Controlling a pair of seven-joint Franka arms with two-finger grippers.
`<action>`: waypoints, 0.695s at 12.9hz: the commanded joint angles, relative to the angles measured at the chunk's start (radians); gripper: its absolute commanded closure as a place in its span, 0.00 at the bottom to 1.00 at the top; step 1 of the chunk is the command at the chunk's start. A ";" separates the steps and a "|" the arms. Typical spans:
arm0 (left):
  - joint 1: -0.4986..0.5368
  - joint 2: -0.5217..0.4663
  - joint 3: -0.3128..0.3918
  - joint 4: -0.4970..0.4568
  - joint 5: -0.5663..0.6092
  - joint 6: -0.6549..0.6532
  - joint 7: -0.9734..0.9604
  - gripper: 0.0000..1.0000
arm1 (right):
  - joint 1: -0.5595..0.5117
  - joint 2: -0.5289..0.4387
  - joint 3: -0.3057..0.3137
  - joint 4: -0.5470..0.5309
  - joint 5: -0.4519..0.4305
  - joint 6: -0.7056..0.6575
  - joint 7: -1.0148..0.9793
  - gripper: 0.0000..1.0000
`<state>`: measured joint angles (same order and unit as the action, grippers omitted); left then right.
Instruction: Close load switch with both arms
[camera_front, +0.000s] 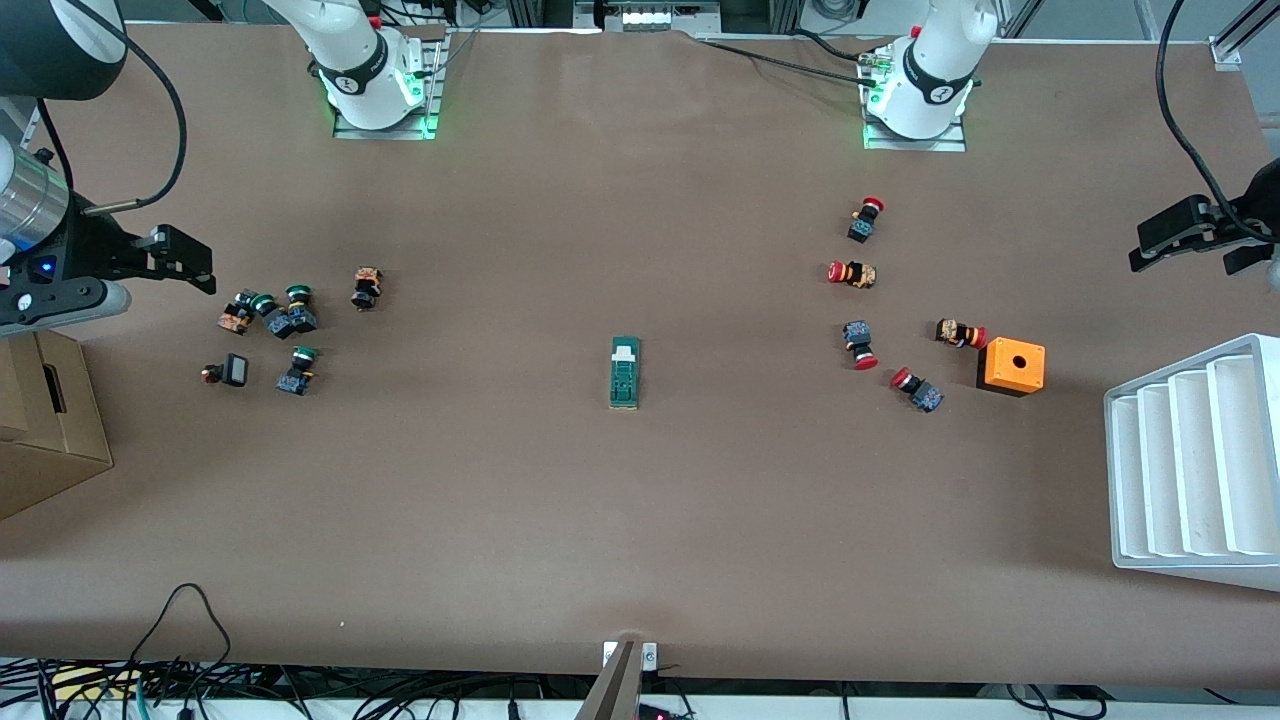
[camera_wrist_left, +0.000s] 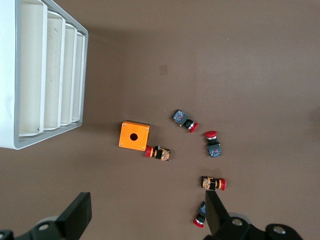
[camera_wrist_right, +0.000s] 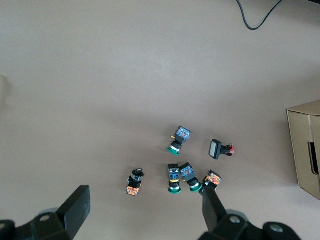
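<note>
The load switch (camera_front: 625, 373) is a narrow dark-green block that lies flat at the middle of the table, with its white tab at the end farther from the front camera. Its edge just shows in the right wrist view. My right gripper (camera_front: 183, 263) is open and empty, up in the air over the right arm's end of the table, above a cluster of green-capped push buttons; it also shows in the right wrist view (camera_wrist_right: 145, 210). My left gripper (camera_front: 1188, 234) is open and empty, high over the left arm's end; it also shows in the left wrist view (camera_wrist_left: 147, 217).
Several red-capped push buttons (camera_front: 856, 273) and an orange box with a hole (camera_front: 1011, 366) lie toward the left arm's end, beside a white slotted tray (camera_front: 1195, 460). Green-capped buttons (camera_front: 290, 320) and a cardboard box (camera_front: 45, 430) are at the right arm's end.
</note>
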<state>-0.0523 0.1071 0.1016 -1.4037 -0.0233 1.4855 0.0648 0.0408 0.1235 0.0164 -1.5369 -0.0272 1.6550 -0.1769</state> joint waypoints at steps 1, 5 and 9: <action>0.017 -0.012 -0.006 0.000 0.017 -0.014 0.032 0.00 | -0.002 -0.007 -0.001 0.014 0.015 -0.032 -0.015 0.01; 0.025 -0.003 -0.010 0.005 0.017 -0.013 0.032 0.00 | -0.002 -0.007 -0.004 0.014 0.013 -0.034 -0.018 0.01; 0.009 -0.004 -0.025 -0.003 0.003 0.002 0.015 0.00 | -0.002 -0.007 -0.006 0.014 0.012 -0.034 -0.012 0.01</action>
<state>-0.0387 0.1074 0.0941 -1.4048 -0.0234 1.4859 0.0712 0.0407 0.1219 0.0136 -1.5353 -0.0272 1.6399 -0.1769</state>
